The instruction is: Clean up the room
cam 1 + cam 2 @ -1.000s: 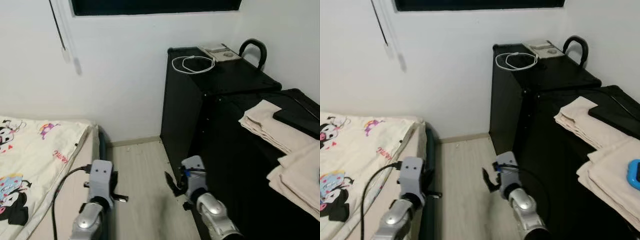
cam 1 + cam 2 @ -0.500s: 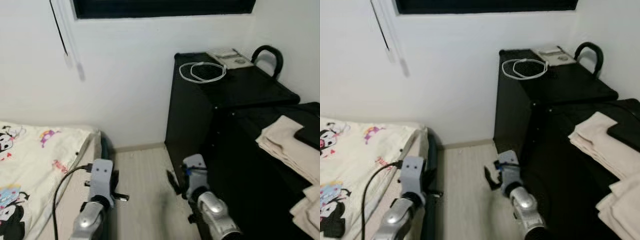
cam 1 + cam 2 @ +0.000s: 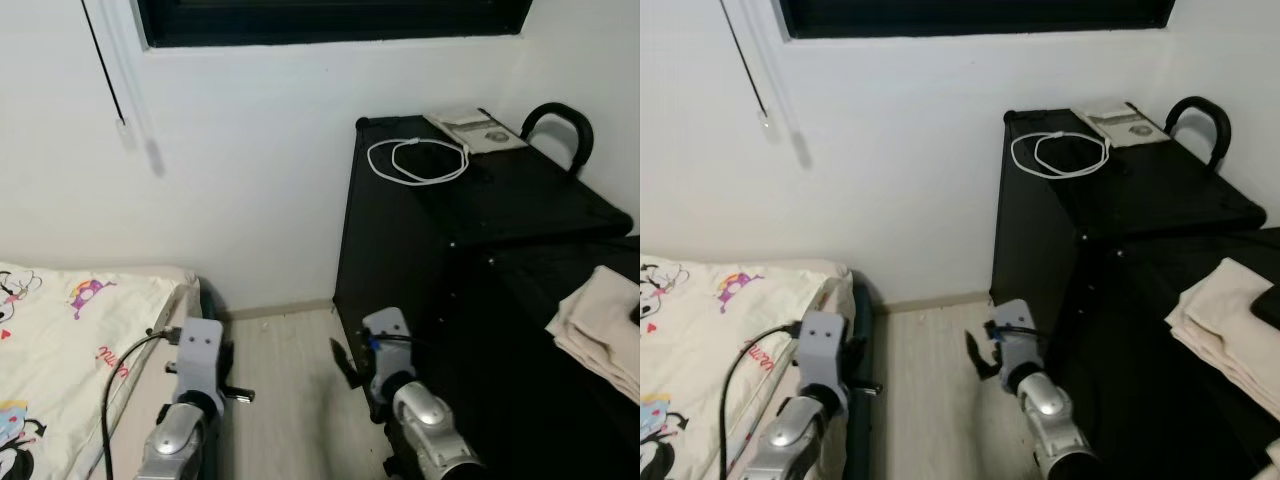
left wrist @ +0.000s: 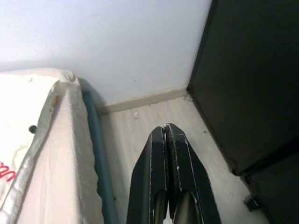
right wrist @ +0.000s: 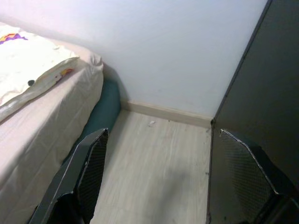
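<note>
We see a white cable coiled on top of the tall black cabinet, beside a flat, pale printed packet and a black curved handle near the wall. Lower and to the right, folded beige cloths lie on a black surface.

Our left gripper hangs low over the pale wood floor just beside the bed (its sheet printed with cartoon figures); its two fingers are pressed together with nothing between them. Our right gripper hangs near the cabinet's base, fingers spread wide and holding nothing.

A black cord runs from the left arm across the mattress edge. Above the bed, a blind wand hangs against the white wall under a dark window.
</note>
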